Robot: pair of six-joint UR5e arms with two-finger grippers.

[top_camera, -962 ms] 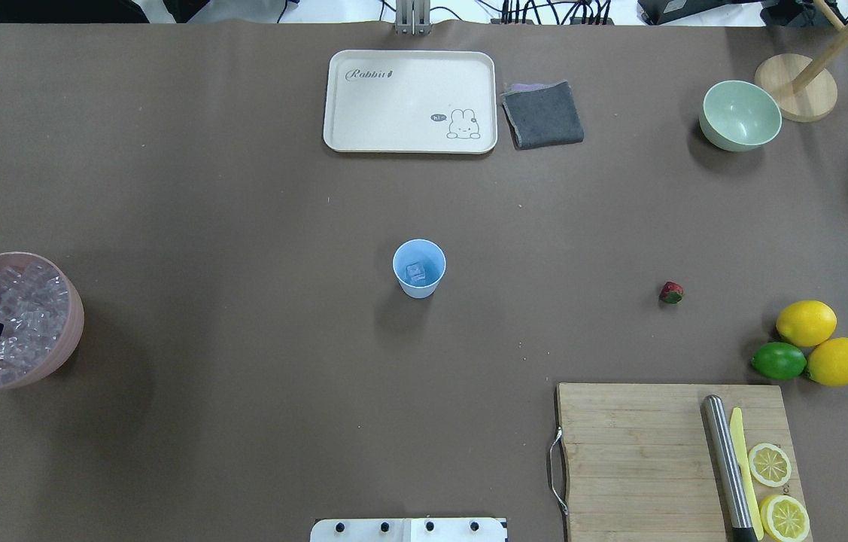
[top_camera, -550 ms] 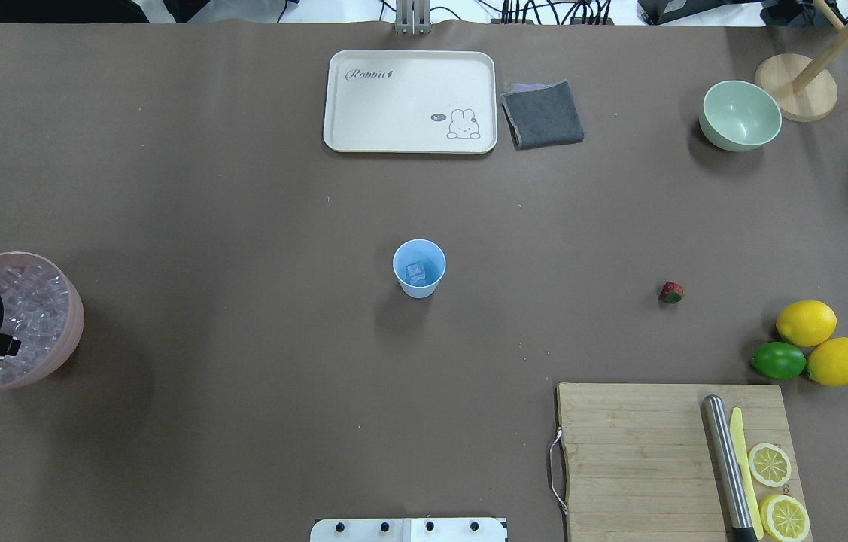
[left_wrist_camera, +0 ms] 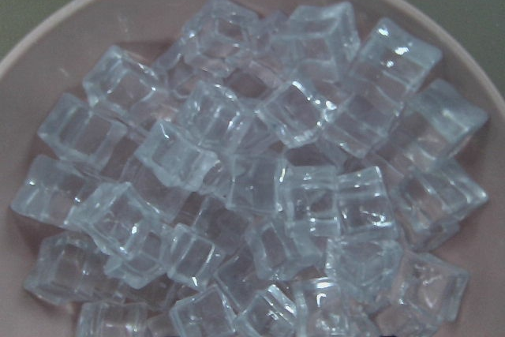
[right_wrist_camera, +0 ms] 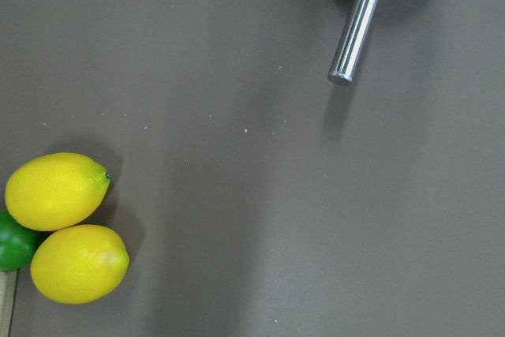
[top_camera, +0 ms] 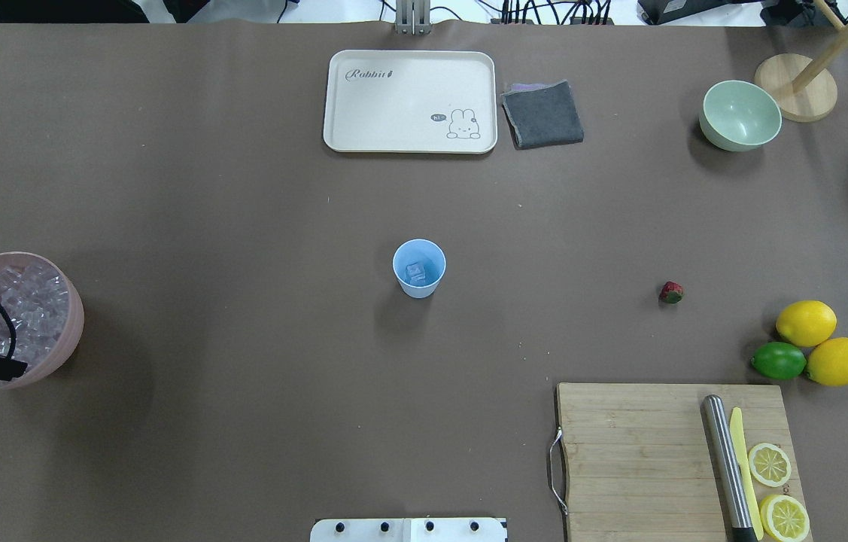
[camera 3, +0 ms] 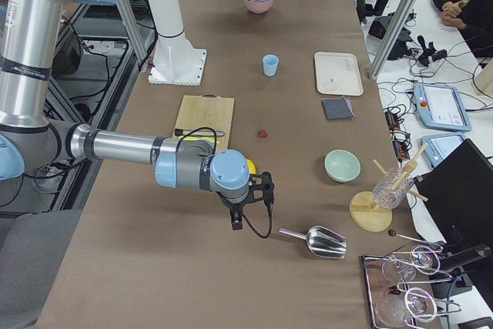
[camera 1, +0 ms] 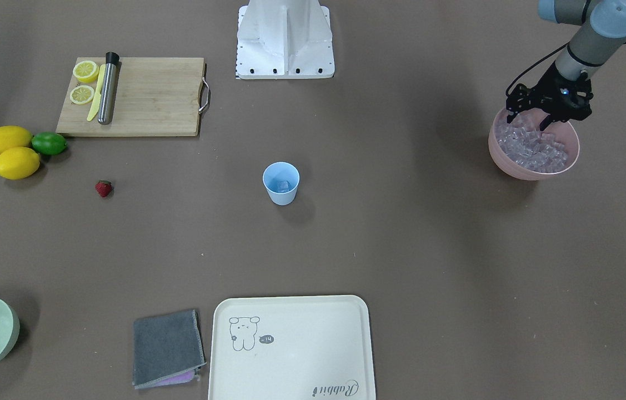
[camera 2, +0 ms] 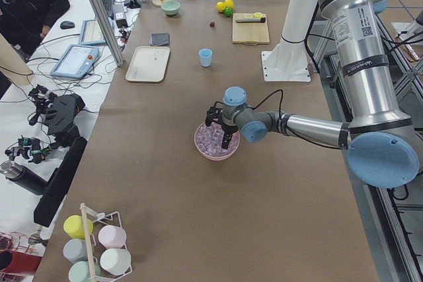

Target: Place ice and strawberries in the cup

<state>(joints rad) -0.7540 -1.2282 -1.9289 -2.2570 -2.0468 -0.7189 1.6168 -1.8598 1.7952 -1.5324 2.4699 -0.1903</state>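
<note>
The light blue cup (camera 1: pixel 281 183) stands mid-table and also shows in the overhead view (top_camera: pixel 419 268); one ice cube lies inside it. The pink bowl (camera 1: pixel 529 166) at the table's left end is full of clear ice cubes (left_wrist_camera: pixel 252 187). My left gripper (camera 1: pixel 529 119) is open just above the ice, at the bowl's robot-side rim, and holds nothing. The red strawberry (top_camera: pixel 671 292) lies on the table right of the cup. My right gripper (camera 3: pixel 250 206) hovers over bare table beyond the lemons; it is open.
A cream tray (top_camera: pixel 410 102), a grey cloth (top_camera: pixel 542 114) and a pale green bowl (top_camera: pixel 741 115) sit at the far side. Two lemons (top_camera: pixel 806 323) and a lime (top_camera: pixel 779 360) lie by a cutting board (top_camera: pixel 634 452). A metal scoop (camera 3: pixel 323 243) lies at the right end.
The left arm has shifted across the pink bowl toward the robot's side of the table. The cup, the strawberry and the rest have not moved.
</note>
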